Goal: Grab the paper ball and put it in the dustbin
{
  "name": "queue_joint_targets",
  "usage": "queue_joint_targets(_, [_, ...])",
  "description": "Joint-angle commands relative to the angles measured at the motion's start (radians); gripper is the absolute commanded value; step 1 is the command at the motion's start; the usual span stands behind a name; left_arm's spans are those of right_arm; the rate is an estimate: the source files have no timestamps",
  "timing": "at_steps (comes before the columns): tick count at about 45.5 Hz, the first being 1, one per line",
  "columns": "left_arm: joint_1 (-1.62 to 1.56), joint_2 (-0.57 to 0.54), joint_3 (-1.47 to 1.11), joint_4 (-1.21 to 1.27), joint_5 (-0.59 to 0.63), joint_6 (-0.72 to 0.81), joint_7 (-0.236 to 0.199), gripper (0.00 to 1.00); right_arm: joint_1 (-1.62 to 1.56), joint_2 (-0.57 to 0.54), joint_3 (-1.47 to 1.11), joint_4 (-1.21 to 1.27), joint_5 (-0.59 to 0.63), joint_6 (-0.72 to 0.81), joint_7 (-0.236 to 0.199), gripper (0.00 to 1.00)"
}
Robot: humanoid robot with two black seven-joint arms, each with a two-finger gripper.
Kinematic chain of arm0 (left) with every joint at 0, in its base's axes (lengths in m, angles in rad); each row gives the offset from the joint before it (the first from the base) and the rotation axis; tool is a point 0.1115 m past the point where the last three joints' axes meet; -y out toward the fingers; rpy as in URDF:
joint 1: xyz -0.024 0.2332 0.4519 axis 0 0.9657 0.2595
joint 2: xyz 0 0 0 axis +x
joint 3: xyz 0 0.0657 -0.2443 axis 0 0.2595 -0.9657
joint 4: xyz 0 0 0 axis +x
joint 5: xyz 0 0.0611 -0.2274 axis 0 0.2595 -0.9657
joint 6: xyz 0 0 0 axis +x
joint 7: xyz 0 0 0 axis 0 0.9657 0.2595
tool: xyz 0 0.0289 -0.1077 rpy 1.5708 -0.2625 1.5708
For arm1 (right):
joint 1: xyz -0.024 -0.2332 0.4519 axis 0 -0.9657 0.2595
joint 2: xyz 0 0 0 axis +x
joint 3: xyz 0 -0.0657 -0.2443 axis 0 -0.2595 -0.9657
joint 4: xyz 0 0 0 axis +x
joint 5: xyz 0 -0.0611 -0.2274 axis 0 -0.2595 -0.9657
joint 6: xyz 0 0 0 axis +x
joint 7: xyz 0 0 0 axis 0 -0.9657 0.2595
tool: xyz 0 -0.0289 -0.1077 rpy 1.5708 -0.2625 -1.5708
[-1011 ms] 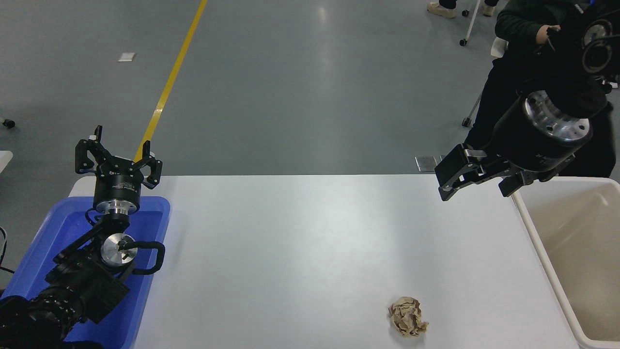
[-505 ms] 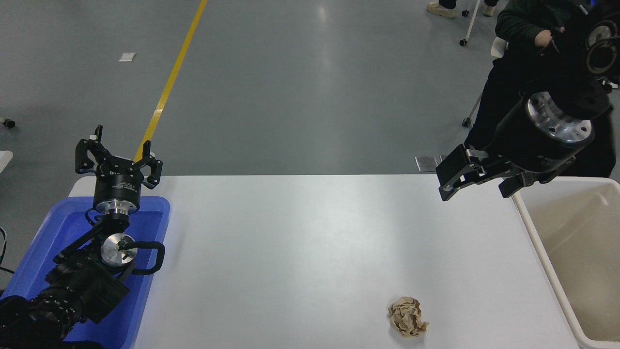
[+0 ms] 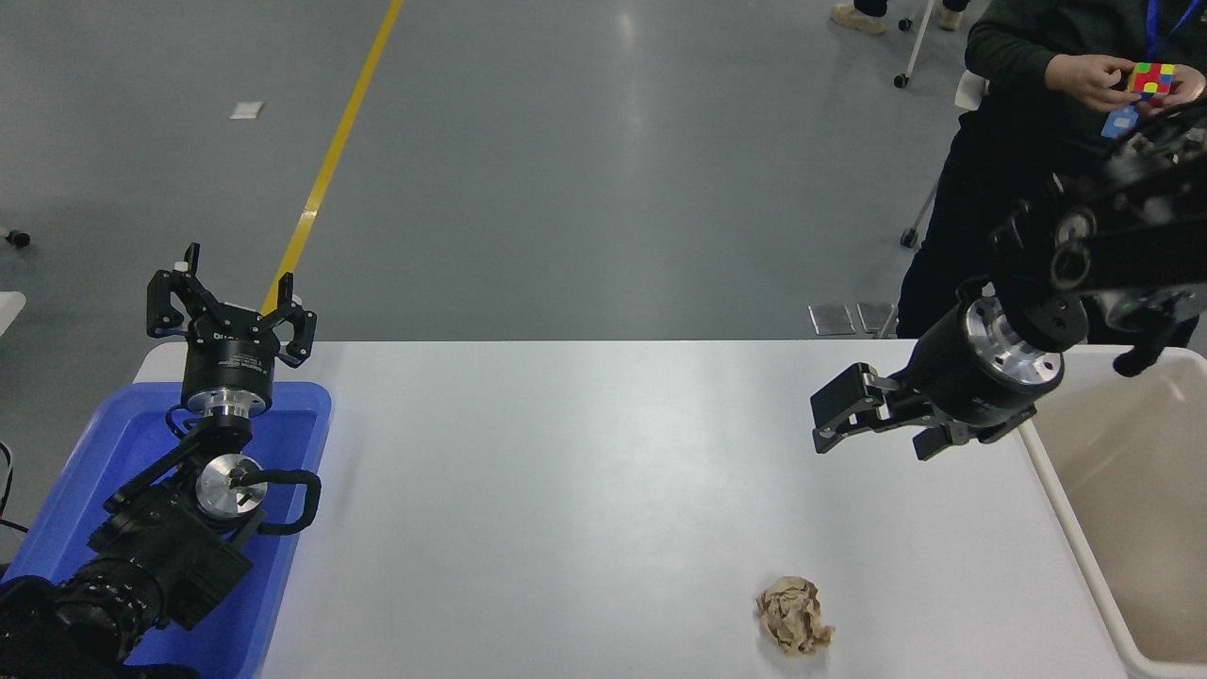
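White table — grey floor.

Bright, even light falls from overhead. A pale sheen streaks the white table at its middle, and soft glare marks the grey floor at the far side. Shadows are faint. The right arm looks slightly motion-blurred; the rest is sharp.

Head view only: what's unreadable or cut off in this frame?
- Large off-white plastic dustbin: cut by the right and bottom edges; most of its floor is out of frame.
- Shallow bright blue tray: largely covered by the parked left arm.
- Person holding a colourful puzzle cube: cropped by the top edge.
- Crumpled tan paper ball: underside hidden.
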Motion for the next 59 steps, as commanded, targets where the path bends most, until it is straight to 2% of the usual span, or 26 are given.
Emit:
queue_joint_targets(1, [0.001,0.000,0.000,0.000,0.000,0.000,0.000,0.99,-0.248,0.050,0.065,0.002,-0.057,-0.214,0.000,1.00])
queue_joint_targets(11, [0.001,0.002,0.000,0.000,0.000,0.000,0.001,0.99,-0.409,0.159,0.080,-0.007,-0.083,-0.462,0.000,1.00])
queue_joint_targets(20, [-0.001,0.000,0.000,0.000,0.000,-0.002,0.001,0.99,-0.495,0.208,0.079,-0.045,-0.110,-0.562,0.000,1.00])
queue_joint_targets(35, [0.001,0.000,-0.001,0.000,0.000,-0.002,0.000,0.99,-0.576,0.228,0.077,-0.096,-0.124,-0.634,0.000,1.00])
queue_joint_targets(59, [-0.001,0.002,0.000,0.000,0.000,-0.002,0.000,0.99,-0.716,0.237,0.074,-0.178,-0.146,-0.665,0.000,1.00])
